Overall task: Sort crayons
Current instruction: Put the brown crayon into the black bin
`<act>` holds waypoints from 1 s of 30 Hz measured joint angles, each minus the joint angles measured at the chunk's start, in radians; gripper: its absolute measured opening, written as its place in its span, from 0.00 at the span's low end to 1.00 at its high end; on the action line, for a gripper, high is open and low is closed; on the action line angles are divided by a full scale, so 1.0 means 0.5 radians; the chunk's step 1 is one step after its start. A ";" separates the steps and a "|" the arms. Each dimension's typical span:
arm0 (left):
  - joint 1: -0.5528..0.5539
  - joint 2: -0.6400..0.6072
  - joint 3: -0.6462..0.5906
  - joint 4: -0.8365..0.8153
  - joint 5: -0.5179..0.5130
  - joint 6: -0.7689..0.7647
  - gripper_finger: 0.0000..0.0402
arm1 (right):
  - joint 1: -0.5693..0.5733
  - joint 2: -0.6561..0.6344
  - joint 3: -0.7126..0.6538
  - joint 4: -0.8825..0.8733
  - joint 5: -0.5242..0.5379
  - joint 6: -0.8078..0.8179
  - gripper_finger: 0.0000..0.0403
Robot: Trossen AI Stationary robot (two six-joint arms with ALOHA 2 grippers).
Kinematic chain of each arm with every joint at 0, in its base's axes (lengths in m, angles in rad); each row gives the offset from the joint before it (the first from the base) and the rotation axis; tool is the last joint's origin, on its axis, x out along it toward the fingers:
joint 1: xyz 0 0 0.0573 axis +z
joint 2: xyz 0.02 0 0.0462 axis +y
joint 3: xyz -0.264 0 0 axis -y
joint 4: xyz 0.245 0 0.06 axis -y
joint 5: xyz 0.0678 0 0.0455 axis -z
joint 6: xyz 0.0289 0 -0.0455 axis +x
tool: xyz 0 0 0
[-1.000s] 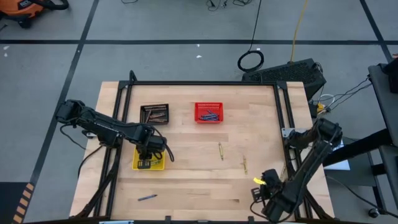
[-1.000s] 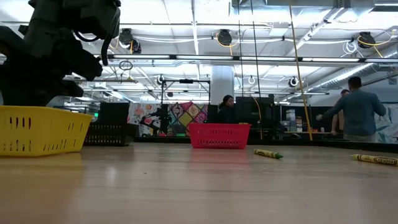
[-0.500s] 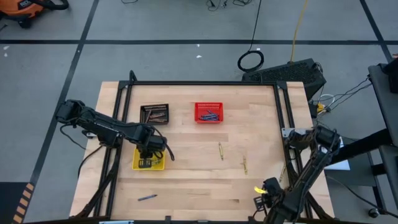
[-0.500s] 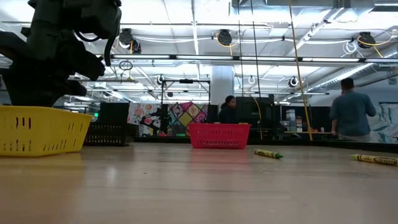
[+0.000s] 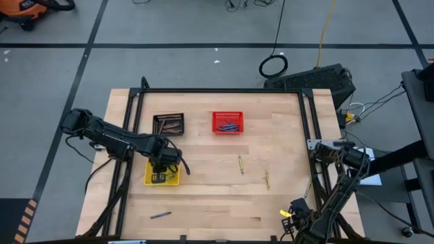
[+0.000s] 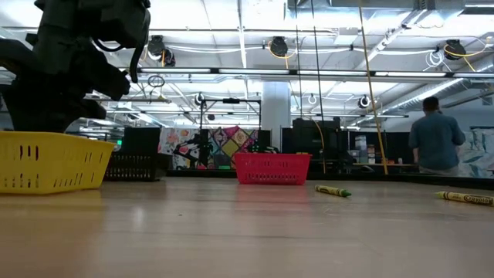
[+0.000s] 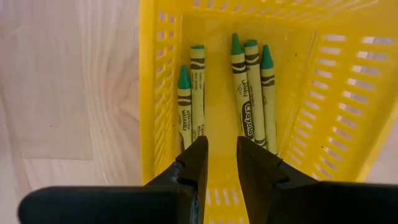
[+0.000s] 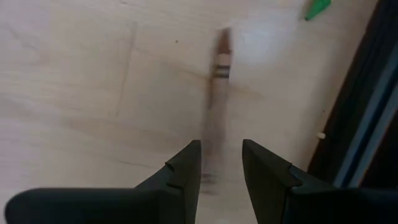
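Three baskets stand in the frame's upper left half: one yellow basket (image 5: 163,173), one black basket (image 5: 168,123), one red basket (image 5: 227,122). The yellow one holds five green crayons (image 7: 247,93). Loose crayons on the table (image 5: 217,203) number perhaps five: two centre-right (image 5: 240,164), one lower left (image 5: 161,215), one by the right rail, one under the right gripper.

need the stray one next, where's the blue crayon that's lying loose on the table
In the high view the blue crayon lies alone near the table's front edge on the left side, below the yellow basket.
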 joint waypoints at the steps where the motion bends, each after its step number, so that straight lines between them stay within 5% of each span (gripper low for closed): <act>1: 0.000 0.000 0.000 0.000 0.000 0.000 0.19 | 0.005 0.008 0.000 0.002 0.005 0.001 0.26; 11: 0.000 0.000 0.000 -0.003 0.005 0.000 0.19 | 0.005 0.030 -0.085 0.161 0.001 -0.025 0.25; 22: 0.004 -0.001 0.000 -0.003 0.005 0.001 0.19 | -0.040 0.032 -0.281 0.341 -0.048 -0.056 0.03; 30: 0.004 -0.001 0.002 0.031 0.003 0.008 0.19 | -0.077 0.023 -0.284 0.331 -0.017 -0.068 0.01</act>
